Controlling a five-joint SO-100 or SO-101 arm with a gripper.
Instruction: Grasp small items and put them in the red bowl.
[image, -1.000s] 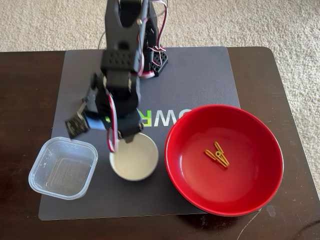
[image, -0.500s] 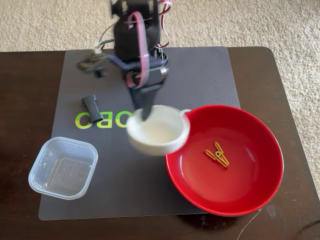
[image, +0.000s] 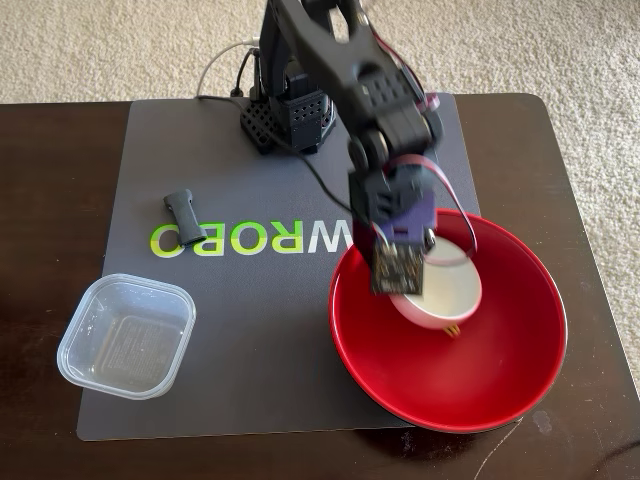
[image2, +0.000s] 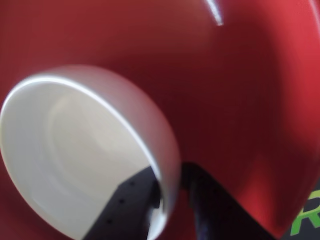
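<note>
1. Small cream round dish (image: 447, 291) is held tilted over the large glossy red round bowl (image: 500, 370).
2. Gripper (image2: 172, 192) is clamped on the dish rim, one finger inside, one outside.
3. Short dark-grey stubby bar (image: 184, 216) and clear square plastic tub (image: 127, 336) are left on the grey mat (image: 260, 340).

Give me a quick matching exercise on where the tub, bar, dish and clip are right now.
Things:
1. tub
2. bar
3. dish
4. clip

Places:
A. in the red bowl, mostly hidden under the dish
B. held by the gripper over the bowl
C. mat's lower left corner
D. on the mat, by the green lettering

Pairs: 1-C, 2-D, 3-B, 4-A
</note>
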